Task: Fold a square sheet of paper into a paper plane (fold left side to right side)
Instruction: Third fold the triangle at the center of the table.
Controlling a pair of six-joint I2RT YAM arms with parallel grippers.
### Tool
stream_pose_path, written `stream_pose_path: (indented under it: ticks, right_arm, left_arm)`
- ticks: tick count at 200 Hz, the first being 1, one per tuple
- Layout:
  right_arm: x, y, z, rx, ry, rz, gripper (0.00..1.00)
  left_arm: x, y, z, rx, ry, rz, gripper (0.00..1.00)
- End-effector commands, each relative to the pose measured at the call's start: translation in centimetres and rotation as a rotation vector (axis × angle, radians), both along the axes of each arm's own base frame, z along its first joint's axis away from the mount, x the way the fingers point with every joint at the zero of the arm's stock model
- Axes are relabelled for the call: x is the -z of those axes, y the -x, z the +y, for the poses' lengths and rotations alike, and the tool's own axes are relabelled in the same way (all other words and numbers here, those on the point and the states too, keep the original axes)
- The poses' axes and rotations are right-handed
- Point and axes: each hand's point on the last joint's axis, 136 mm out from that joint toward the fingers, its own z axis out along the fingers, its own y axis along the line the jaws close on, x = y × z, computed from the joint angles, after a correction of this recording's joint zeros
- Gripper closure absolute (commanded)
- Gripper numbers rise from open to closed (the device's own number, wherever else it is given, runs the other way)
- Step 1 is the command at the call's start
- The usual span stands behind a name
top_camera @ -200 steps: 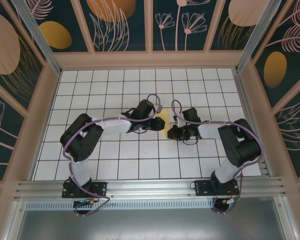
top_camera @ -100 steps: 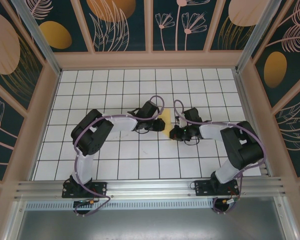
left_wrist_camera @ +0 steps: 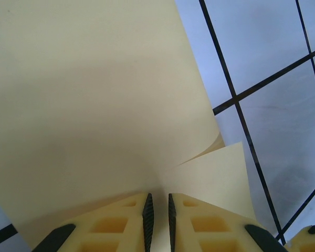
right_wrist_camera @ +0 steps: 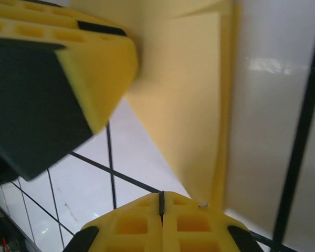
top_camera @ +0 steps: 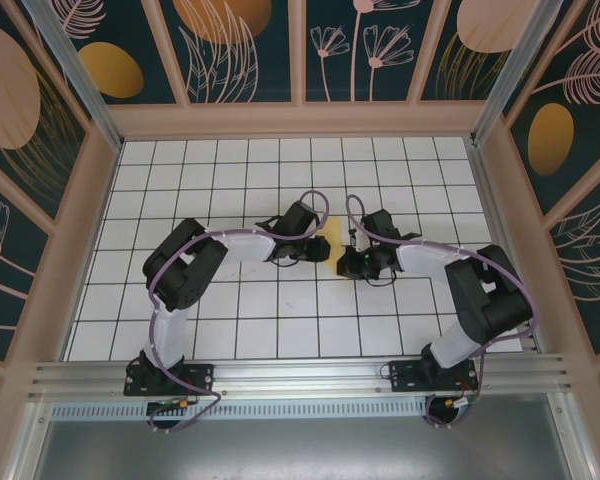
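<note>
The square sheet of paper [top_camera: 329,240] is pale yellow and partly folded, and it lies at the table's middle between my two grippers. In the left wrist view it [left_wrist_camera: 94,105] rises and curls over, with a lower flap [left_wrist_camera: 220,178] under it. My left gripper [left_wrist_camera: 158,212] [top_camera: 314,246] is part open at the sheet's near edge. My right gripper [right_wrist_camera: 161,202] [top_camera: 346,262] is shut on nothing, its tip at the sheet's folded edge [right_wrist_camera: 189,105]. A left finger [right_wrist_camera: 58,79] shows at upper left in the right wrist view. A paper plane is out of view.
White grid-tile table [top_camera: 230,330] inside wooden walls [top_camera: 300,120]. Both arms reach inward, the left elbow [top_camera: 175,270] and the right elbow [top_camera: 485,285] at the sides. An aluminium rail [top_camera: 300,375] runs along the near edge.
The left arm's elbow folded inward and its gripper shifted slightly right with the paper. The right gripper moved a little farther from the bases, staying shut.
</note>
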Motion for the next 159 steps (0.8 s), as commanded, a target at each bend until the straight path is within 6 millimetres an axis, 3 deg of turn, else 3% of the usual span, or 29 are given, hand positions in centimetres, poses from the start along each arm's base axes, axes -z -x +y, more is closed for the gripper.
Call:
stream_pose_path:
  ticks: [1, 47, 129, 159]
  right_arm:
    - [1.1, -0.5, -0.2, 0.027, 0.043, 0.024, 1.0]
    - [2.5, 0.1, -1.5, 0.067, 0.088, 0.058, 1.0]
    - [3.8, 4.8, -5.3, 0.127, 0.082, 0.154, 1.0]
    - [1.8, 3.4, -4.8, 0.113, 0.019, 0.074, 1.0]
  left_arm:
    - [3.4, -0.1, 2.3, -0.039, -0.116, 0.028, 0.8]
    - [3.3, -0.2, 2.3, -0.043, -0.116, 0.024, 0.8]
    - [3.2, -0.2, 2.4, -0.045, -0.117, 0.019, 0.8]
    - [0.8, 0.1, 1.2, -0.009, -0.042, 0.023, 0.74]
